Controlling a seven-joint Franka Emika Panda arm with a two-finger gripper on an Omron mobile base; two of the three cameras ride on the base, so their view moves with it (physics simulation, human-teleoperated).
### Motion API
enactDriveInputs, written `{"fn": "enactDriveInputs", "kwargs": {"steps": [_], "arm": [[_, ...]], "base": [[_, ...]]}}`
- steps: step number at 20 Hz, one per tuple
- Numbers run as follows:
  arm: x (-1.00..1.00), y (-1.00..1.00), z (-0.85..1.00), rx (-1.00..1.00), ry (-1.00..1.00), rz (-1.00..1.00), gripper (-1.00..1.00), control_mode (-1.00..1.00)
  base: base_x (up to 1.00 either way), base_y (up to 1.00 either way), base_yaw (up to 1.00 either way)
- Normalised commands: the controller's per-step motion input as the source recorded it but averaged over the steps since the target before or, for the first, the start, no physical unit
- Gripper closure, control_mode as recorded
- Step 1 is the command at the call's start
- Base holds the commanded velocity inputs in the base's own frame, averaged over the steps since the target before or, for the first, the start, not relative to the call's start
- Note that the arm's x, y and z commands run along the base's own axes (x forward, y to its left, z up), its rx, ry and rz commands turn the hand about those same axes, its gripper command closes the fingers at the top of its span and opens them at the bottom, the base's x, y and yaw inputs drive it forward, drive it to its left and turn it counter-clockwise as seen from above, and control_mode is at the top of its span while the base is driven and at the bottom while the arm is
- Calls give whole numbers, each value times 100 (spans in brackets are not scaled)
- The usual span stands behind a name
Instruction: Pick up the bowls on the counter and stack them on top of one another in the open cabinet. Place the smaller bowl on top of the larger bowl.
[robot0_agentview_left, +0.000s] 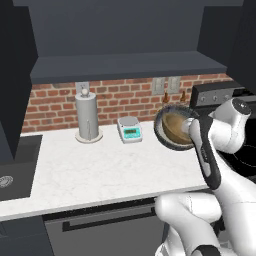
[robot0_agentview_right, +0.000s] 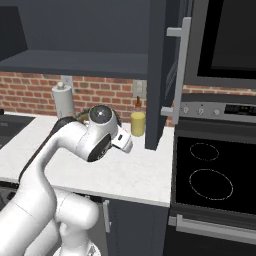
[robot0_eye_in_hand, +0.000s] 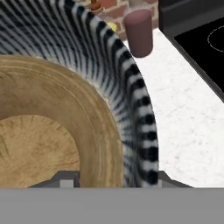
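tan wooden smaller bowl (robot0_agentview_left: 178, 127) sits nested inside the dark striped larger bowl (robot0_agentview_left: 165, 134), both tilted above the counter (robot0_agentview_left: 100, 170); gripper (robot0_eye_in_hand: 111, 181) seems clamped on their rims; lift gently, level them, then slide onto the open cabinet (robot0_agentview_left: 125, 65) shelf.

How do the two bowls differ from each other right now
The tan-brown bowl is plain and wood-like; the dark grey bowl has a pale inside streaked with dark stripes. The brown one is narrower and sits nested inside the wider grey one, whose rim rings it. Both are round and are tipped up together off the white counter.
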Motion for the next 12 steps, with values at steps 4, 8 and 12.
{"fn": "enactDriveInputs", "kwargs": {"steps": [4, 8, 12], "arm": [[-44, 24, 100, 0, 0, 0, 100, -100], [-26, 7, 100, 0, 1, 0, 100, -100], [-2, 1, 100, 0, 0, 0, 100, -100]], "base": [[0, 0, 0], [0, 0, 0], [0, 0, 0]]}}
